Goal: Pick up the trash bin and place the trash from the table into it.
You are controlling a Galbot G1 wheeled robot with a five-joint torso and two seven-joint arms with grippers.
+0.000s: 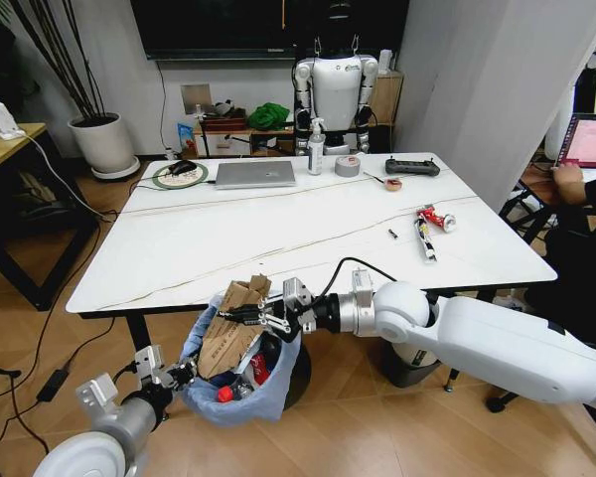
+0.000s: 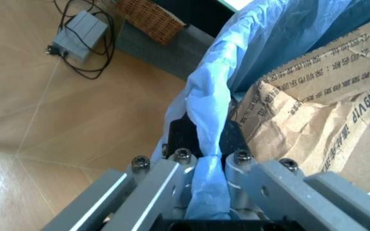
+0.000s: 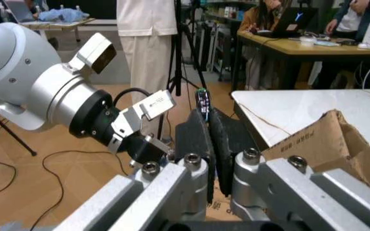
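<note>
Left wrist view: left end effector (image 2: 207,192) clamped on trash bin (image 2: 204,110).

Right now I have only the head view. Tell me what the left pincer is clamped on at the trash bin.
Observer: In the left wrist view, the left pincer is shut on a bunched fold of the light-blue bag that lines the bin.
Operator: Now check the right pincer's pads.
Observer: In the right wrist view, the right pincer has its pads pressed together. I cannot tell what, if anything, is between them.
Operator: Report the cardboard near the left grip.
Observer: The torn brown cardboard lies against the bag right beside the clamped fold, with its printed side facing the left wrist camera.
</note>
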